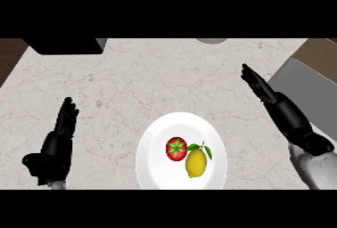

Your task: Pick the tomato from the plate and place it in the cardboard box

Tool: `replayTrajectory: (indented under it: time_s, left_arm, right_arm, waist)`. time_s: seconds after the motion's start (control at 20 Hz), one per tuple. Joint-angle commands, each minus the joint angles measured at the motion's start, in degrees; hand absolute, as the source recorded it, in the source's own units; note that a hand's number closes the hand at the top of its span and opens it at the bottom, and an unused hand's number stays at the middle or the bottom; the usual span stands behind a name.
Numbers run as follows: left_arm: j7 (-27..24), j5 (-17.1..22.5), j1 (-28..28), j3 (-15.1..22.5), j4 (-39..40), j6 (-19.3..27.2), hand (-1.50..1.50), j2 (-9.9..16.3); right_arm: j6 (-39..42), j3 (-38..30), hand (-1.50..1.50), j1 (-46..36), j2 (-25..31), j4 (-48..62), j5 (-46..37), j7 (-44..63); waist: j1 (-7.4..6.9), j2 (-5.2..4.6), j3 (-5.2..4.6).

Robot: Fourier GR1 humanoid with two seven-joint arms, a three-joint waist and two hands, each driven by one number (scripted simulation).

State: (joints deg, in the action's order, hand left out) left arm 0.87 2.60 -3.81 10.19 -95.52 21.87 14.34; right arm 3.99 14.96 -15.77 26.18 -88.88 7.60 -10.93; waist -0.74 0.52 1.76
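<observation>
A red tomato (175, 148) with a green star-shaped top lies on a white plate (155, 138) near the counter's front middle, touching a yellow lemon (195, 163) on its right. My right hand (277, 107) is open, fingers straight and pointing up-left, to the right of the plate and well apart from the tomato. At the left, my left hand (58, 141) rests open with fingers up, clear of the plate. Neither hand holds anything. No cardboard box can be made out for sure.
A grey flat object (308, 95) lies at the right edge behind my right arm. A black block (64, 45) sits at the counter's far left. A grey round thing (211, 40) peeks in at the far edge. Marble counter (151, 80) spreads between them.
</observation>
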Motion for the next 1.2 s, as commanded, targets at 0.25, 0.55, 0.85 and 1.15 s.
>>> replayTrajectory:
  time_s: [0.25, 0.55, 0.85, 1.15]
  left_arm:
    - [-1.9, -4.1, 5.3, 0.9, -1.7, -8.7, 0.0, 10.6]
    - [-2.2, -1.0, 6.4, 1.4, -1.2, -14.8, 0.0, 12.7]
    - [-3.5, 1.4, 10.1, 0.3, 0.9, -19.1, 0.0, 13.7]
    - [-4.8, 2.0, 11.7, 0.1, 2.8, -21.2, 0.0, 14.1]
  right_arm:
    - [-25.9, -10.2, -1.5, 0.3, -3.4, -12.7, -9.0, 12.9]
    - [-32.3, -1.1, -1.5, 14.3, 1.3, -21.9, -28.3, 27.2]
    - [-26.1, 9.2, -1.5, 16.4, 5.9, -32.6, -48.2, 42.1]
    - [-8.3, 19.2, -1.5, 14.5, 5.8, -35.8, -56.0, 60.5]
  waist:
    - [9.7, 2.59, -2.27]
    - [8.25, 1.23, -2.32]
    - [4.52, 0.26, -2.29]
    - [2.04, -0.22, -2.44]
